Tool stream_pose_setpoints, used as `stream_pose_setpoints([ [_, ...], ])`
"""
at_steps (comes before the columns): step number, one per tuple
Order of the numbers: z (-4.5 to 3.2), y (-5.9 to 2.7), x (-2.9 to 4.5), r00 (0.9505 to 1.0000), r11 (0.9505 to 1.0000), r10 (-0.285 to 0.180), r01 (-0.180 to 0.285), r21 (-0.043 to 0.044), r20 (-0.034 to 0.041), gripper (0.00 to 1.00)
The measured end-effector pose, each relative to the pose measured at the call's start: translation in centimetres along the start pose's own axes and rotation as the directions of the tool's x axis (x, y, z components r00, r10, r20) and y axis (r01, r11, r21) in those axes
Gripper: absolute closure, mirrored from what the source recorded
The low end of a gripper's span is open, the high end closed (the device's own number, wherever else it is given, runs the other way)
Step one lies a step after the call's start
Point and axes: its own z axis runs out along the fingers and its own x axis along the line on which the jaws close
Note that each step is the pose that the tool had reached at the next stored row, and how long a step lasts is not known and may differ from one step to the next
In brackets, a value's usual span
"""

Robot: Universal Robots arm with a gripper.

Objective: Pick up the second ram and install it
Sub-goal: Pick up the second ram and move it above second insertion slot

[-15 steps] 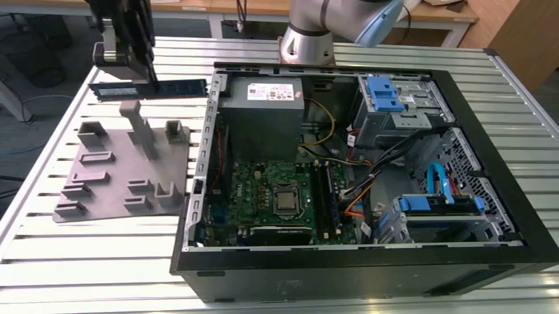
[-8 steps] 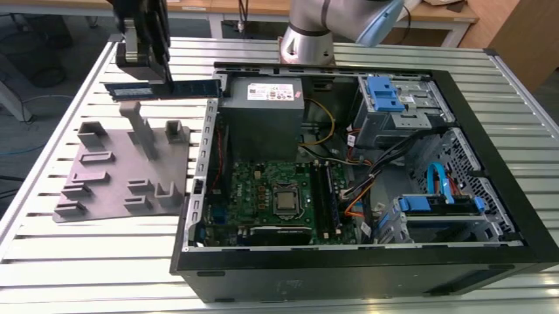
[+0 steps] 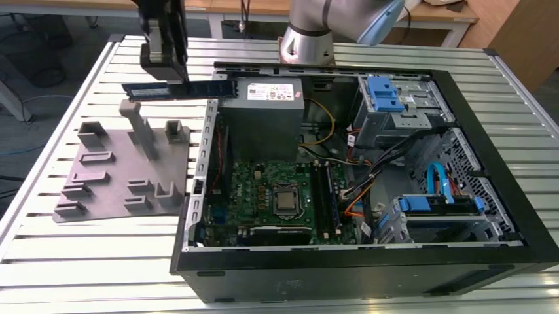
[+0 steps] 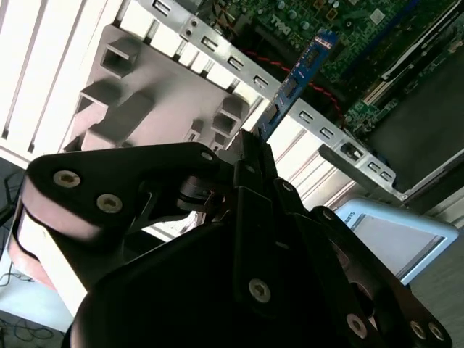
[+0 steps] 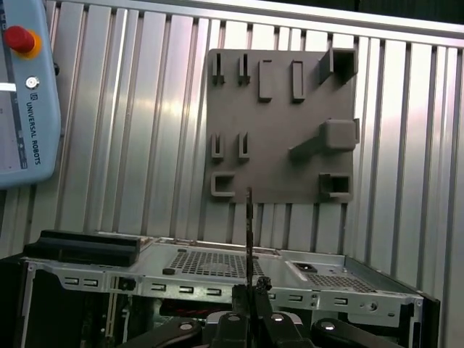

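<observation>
Now, at 9 o'clock in the exterior view, the grey fixture (image 3: 105, 180) lies on the desk (image 3: 52, 261). Above its 12 o'clock edge the end effector (image 3: 166, 80) is clamped on the second ram (image 3: 205, 88). The board hangs level in the air, with its free end pointing to 3 o'clock at the wall of the open computer case (image 3: 349, 258). I judge the pick-up done and the carrying in hand. Installing calls for lining the board's edge with the memory slots (image 3: 332, 196), at 3 o'clock of the processor (image 3: 284, 196).
</observation>
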Motion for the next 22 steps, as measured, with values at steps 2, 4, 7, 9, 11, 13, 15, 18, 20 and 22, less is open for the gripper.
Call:
stream_pose_setpoints([
  [2,-0.02,-0.47,0.04,1.0,1.0,0.0,0.0,-0.0003,0.0,0.86],
  [4,-0.04,-0.94,0.08,1.0,1.0,0.0,0.0,-0.0004,0.0001,0.86],
  [7,-0.07,-1.65,0.13,1.0,1.0,0.0,0.0,-0.0008,0.0001,0.86],
  [9,-0.09,-2.12,0.17,1.0,1.0,0.0,0.0,-0.001,0.0002,0.86],
  [11,-0.11,-2.61,0.22,1.0,1.0,0.0,0.0,-0.0013,0.0001,0.86],
  [13,-0.13,-3.11,0.26,1.0,1.0,0.0,0.0,-0.0016,0.0001,0.86],
  [15,-0.15,-3.61,0.3,1.0,1.0,0.0,0.0,-0.002,0.0002,0.86],
  [18,-0.18,-4.33,0.36,1.0,1.0,0.0,0.0,-0.0023,0.0002,0.86],
  [20,-0.2,-4.82,0.4,1.0,1.0,0.0,0.0,-0.0027,0.0003,0.86],
  [22,-0.22,-5.28,0.43,1.0,1.0,0.0,0.0,-0.0029,0.0003,0.86],
])
